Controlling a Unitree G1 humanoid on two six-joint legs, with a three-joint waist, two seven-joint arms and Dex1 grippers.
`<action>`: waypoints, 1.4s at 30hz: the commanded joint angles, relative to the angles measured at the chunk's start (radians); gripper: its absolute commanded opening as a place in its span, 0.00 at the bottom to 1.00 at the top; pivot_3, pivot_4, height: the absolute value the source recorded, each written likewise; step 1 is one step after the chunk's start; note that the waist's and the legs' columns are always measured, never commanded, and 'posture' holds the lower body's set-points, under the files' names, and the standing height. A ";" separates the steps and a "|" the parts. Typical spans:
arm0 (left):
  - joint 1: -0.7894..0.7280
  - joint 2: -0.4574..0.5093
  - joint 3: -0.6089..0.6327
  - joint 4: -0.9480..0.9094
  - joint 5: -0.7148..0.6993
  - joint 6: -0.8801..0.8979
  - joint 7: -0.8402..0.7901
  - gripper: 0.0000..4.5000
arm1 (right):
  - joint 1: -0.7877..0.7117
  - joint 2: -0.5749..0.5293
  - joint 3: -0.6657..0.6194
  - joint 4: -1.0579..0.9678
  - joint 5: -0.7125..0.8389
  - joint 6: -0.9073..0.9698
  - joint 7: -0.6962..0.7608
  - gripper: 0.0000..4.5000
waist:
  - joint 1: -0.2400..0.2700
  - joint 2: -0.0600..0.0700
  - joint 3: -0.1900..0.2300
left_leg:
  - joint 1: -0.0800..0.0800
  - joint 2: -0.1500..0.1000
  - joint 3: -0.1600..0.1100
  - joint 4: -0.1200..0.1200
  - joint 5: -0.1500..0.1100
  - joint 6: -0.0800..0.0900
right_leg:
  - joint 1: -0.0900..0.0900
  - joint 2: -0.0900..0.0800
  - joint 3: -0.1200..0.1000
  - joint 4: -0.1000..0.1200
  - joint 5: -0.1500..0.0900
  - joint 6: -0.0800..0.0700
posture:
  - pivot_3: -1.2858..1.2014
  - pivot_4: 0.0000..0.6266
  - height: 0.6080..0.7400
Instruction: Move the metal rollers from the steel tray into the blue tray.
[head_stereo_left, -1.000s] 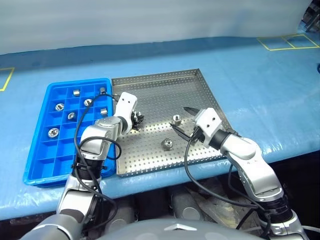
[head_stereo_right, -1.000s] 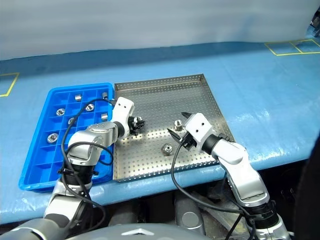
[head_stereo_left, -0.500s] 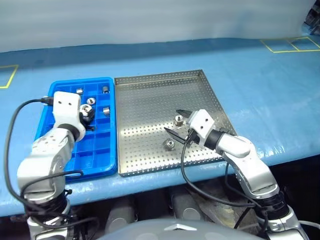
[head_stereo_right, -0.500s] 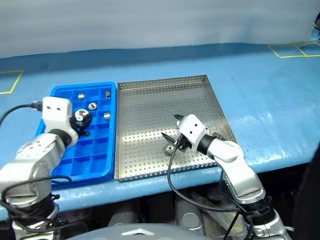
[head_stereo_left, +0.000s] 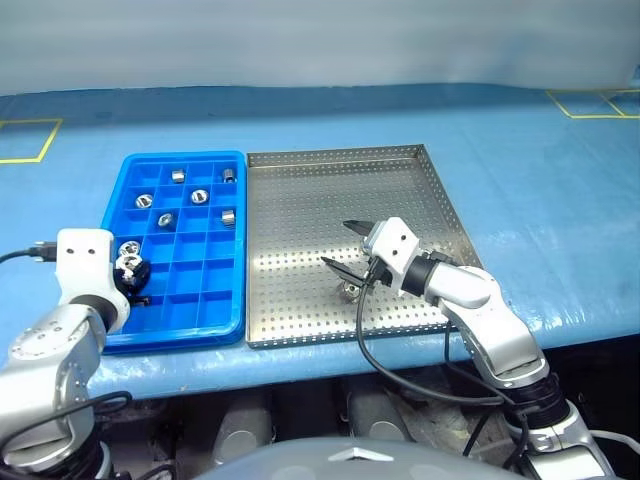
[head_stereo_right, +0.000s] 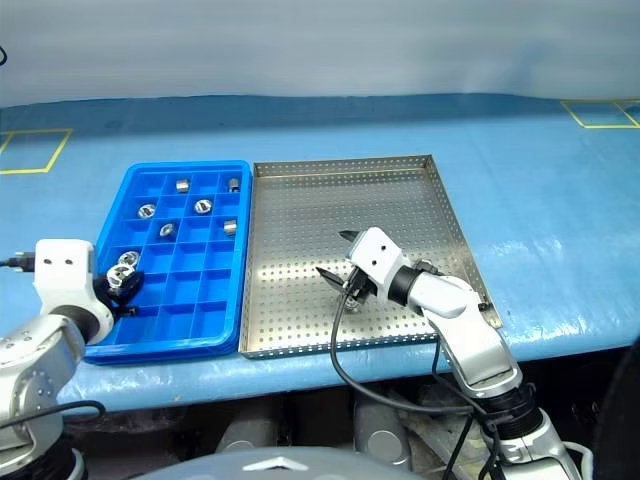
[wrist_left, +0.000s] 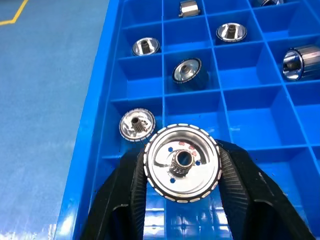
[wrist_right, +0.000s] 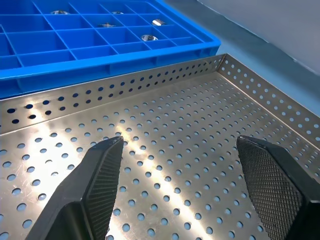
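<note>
At the lower left of the frame, the left hand is shut tight on one roller, holding it over the blue tray so it can drop into an empty box. Six more metal rollers already sit in boxes near the tray's top. Near the middle, the right hand is spread wide and holds nothing, low over the steel tray, likely ready for a roller just below it.

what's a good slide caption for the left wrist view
Left claw holding a metal roller over the blue tray.
</note>
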 joint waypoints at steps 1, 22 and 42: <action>0.005 -0.005 -0.023 0.031 0.007 -0.054 0.007 0.38 | -0.010 -0.003 -0.012 -0.023 0.003 -0.020 0.003 0.85 | 0.001 0.000 0.000 | 0.000 0.000 0.000 0.000 0.000 0.000 | 0.000 0.000 0.000 0.000 0.000 0.000 | 0.48 0.24 1.00; -0.243 -0.056 -0.299 0.035 -0.274 -0.156 -0.177 0.82 | 0.047 -0.110 -0.111 -0.078 0.005 0.027 0.005 0.85 | -0.009 0.000 -0.001 | -0.001 0.000 0.000 0.000 0.000 0.000 | 0.000 -0.001 -0.002 -0.001 0.000 -0.002 | 0.44 0.24 1.00; -0.366 0.023 -0.842 0.480 -0.166 -0.411 -0.321 0.82 | 0.246 -0.164 -0.240 -0.228 -0.017 0.114 -0.078 0.85 | -0.185 0.000 -0.001 | 0.001 0.000 0.004 0.000 -0.001 0.002 | 0.000 0.004 0.008 -0.001 -0.002 0.008 | 0.36 0.24 1.00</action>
